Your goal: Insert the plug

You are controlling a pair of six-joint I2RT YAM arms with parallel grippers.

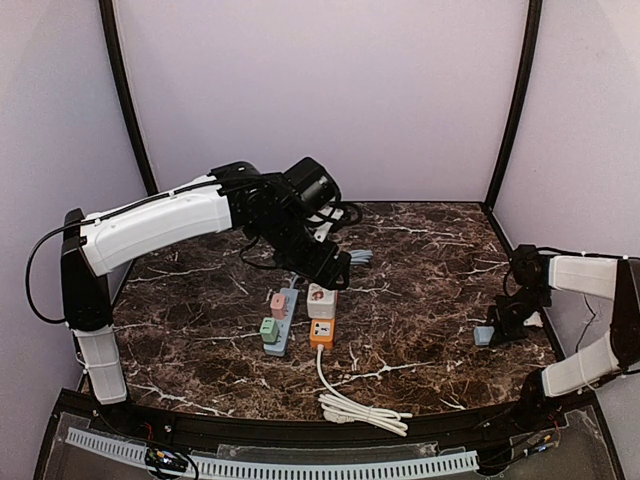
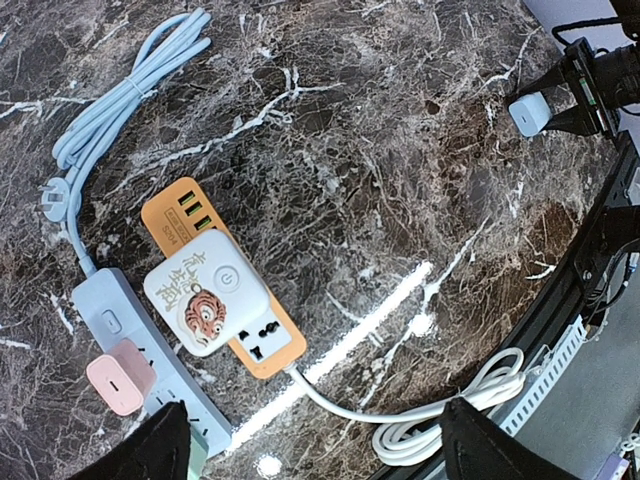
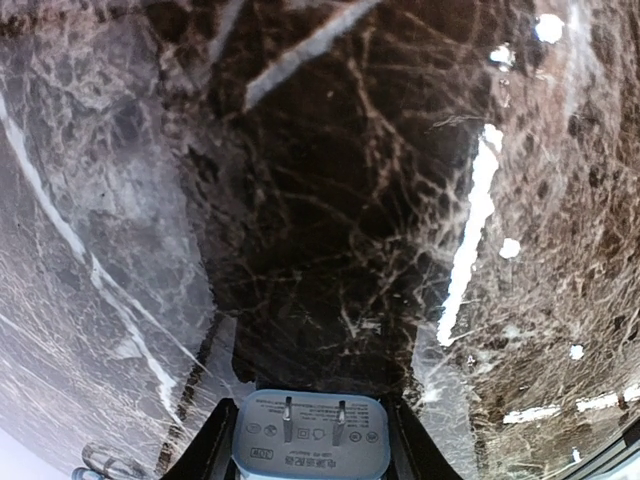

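Observation:
The plug (image 3: 311, 435) is a light blue block with two metal prongs facing the right wrist camera. My right gripper (image 3: 311, 445) is shut on it, a black finger on each side, low over the table's right side (image 1: 484, 335). An orange power strip (image 2: 262, 345) lies mid-table with a free socket at its cable end; a white tiger-print adapter (image 2: 205, 292) sits plugged into it. My left gripper (image 2: 310, 450) hangs open above the strips, nothing between its fingers (image 2: 480, 440). In the left wrist view the plug (image 2: 529, 112) shows far off at the upper right.
A pale blue power strip (image 2: 110, 320) lies beside the orange one, carrying a pink plug (image 2: 120, 375) and a green plug (image 1: 268, 329). Its blue cable (image 2: 130, 95) coils behind. The orange strip's white cable (image 1: 360, 408) is bundled at the table's near edge.

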